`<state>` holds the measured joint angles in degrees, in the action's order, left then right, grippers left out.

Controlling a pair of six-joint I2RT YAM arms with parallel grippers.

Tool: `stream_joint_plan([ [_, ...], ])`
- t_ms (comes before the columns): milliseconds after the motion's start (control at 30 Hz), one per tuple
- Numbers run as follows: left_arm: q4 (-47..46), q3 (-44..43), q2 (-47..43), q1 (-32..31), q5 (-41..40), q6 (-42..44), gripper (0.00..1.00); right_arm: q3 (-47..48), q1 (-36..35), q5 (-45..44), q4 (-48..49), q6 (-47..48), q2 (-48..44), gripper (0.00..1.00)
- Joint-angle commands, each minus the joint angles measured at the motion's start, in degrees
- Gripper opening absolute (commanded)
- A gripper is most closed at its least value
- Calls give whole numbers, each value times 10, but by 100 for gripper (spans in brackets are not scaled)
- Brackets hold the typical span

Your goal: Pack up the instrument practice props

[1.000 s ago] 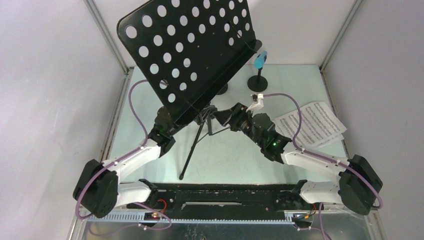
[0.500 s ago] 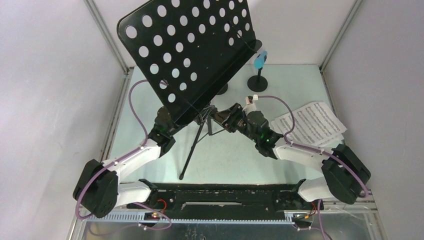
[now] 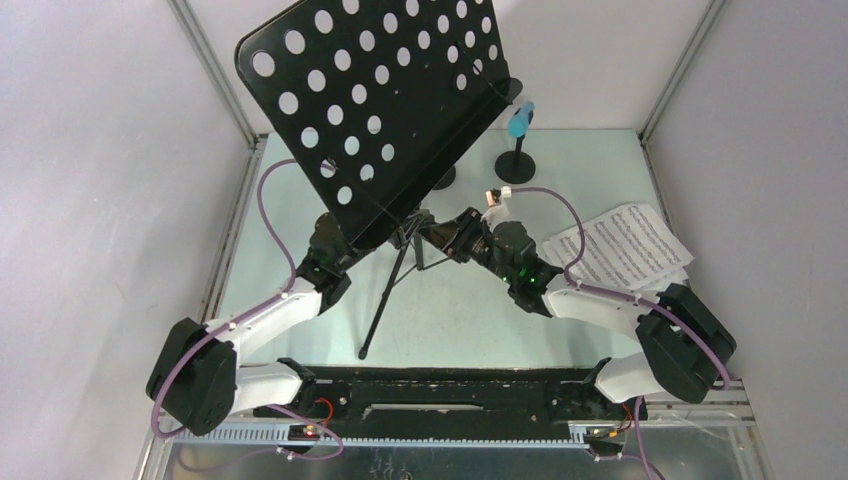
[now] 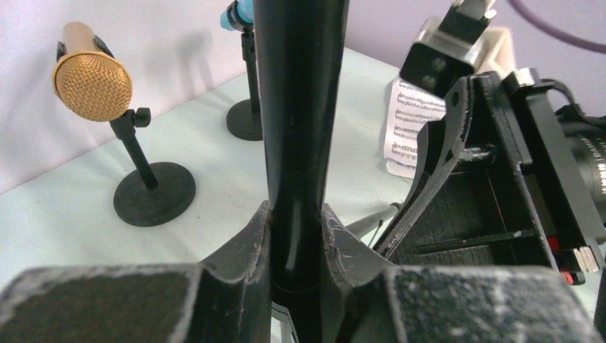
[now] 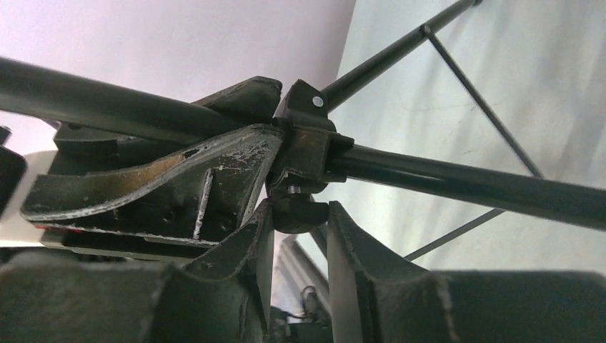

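My left pincer [image 4: 296,236] clamped on music rack [image 3: 380,110] pole [image 4: 296,107], which runs upright straight through it. My right pincer [image 5: 300,239] straddles collar knob [image 5: 300,213] just ahead, nearer arm for loosening. Whether it pinches, I cannot tell.

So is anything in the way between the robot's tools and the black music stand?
Nothing visible. The left tool grips the round black pole of the perforated music stand, and the right tool sits around the small black clamp knob on it.

Music rack [image 4: 296,128] centre, 2 microphones [image 4: 93,82] [image 3: 518,120] behind it, sheet music [image 3: 625,245] right
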<state>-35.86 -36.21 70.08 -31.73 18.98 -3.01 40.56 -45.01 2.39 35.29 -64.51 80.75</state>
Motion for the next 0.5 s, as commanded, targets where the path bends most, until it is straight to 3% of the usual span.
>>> stream_joint_plan([
  [0,157,20,36,-23,38,-6,1,35,-16,-54,-54,189,-7,14],
  [333,157,17,42,-24,41,-6,1,66,-178,-153,-126,939,-17,12],
  [467,157,18,42,-24,38,-6,1,66,-233,-289,-107,1144,31,14],
])
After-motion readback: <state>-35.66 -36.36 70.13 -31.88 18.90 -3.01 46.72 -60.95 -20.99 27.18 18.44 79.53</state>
